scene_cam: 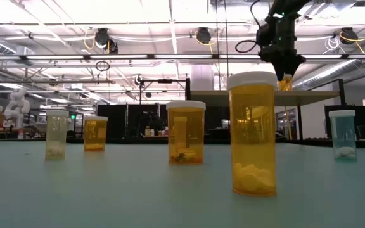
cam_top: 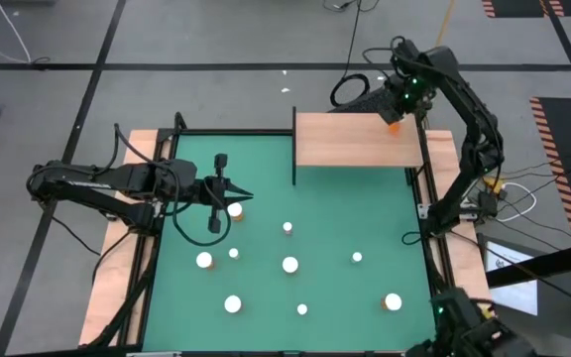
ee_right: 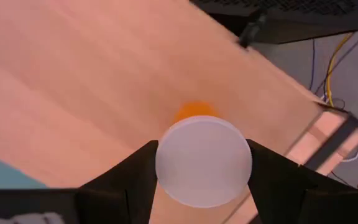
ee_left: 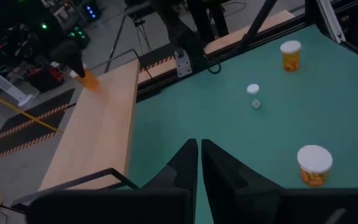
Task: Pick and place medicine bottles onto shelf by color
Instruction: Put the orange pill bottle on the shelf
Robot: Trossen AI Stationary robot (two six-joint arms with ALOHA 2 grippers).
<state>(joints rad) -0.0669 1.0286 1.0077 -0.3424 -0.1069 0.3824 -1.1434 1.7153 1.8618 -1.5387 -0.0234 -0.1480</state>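
An orange medicine bottle (cam_top: 395,125) with a white cap is held over the far right corner of the shelf (cam_top: 355,139), a light wooden board at the mat's far edge. My right gripper (cam_top: 397,117) is shut on it and points down. Several more medicine bottles, such as a large one (cam_top: 290,264) and a small one (cam_top: 357,257), stand upright on the green mat (cam_top: 335,208). Over the mat's left part my left gripper (ee_left: 199,144) is shut on nothing, next to a bottle (cam_top: 235,210). My right gripper pinches the bottle by its round white cap (ee_right: 204,160), one finger (ee_right: 135,177) on each side. The fingers come from above, pointing down. The orange body (ee_right: 194,112) hangs below the cap, close above the shelf top (scene_cam: 265,95); I cannot tell whether its bottom touches the board.
A thin black post (cam_top: 294,144) stands along the shelf's left edge. Wooden strips (cam_top: 112,268) and black rails frame the mat. Cables (cam_top: 350,89) lie on the floor beyond the shelf. The rest of the shelf top is bare wood.
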